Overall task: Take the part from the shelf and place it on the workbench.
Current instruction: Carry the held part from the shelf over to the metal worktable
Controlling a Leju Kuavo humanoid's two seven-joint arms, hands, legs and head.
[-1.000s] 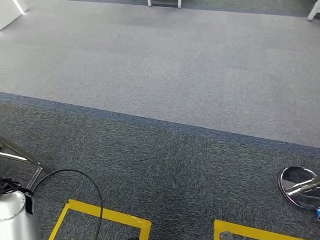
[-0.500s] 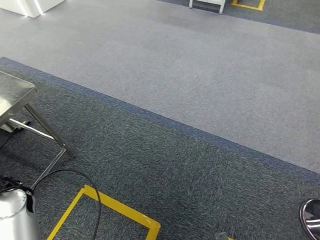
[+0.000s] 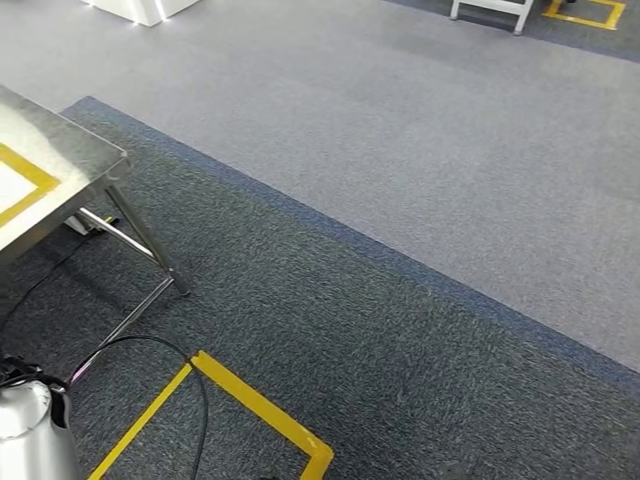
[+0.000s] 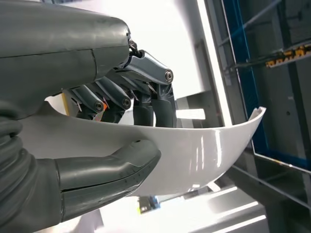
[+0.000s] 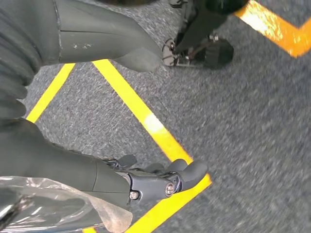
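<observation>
In the left wrist view my left hand [image 4: 110, 121] grips a white, glossy, curved part [image 4: 205, 150]; the thumb [image 4: 121, 165] presses one face and the dark fingers [image 4: 154, 92] wrap over the other. The part's far tip sticks out free past the hand. In the head view the steel workbench [image 3: 68, 160] stands at the left edge, with yellow tape on its top and slanted legs below. My silver left arm [image 3: 30, 430] shows at the lower left corner. My right hand [image 5: 55, 160] hangs over the carpet with fingers [image 5: 176, 179] apart from the thumb [image 5: 110, 43], holding nothing.
Dark carpet with a yellow tape corner [image 3: 256, 405] lies ahead, and a black cable [image 3: 151, 345] loops across it near the bench legs. A lighter grey carpet strip [image 3: 377, 120] runs beyond. White furniture feet [image 3: 490, 8] and a white unit [image 3: 136, 8] stand far off.
The whole head view has swung leftward as the camera turned. The workbench has come further into view at the left, and the round chrome base at the right has left the picture.
</observation>
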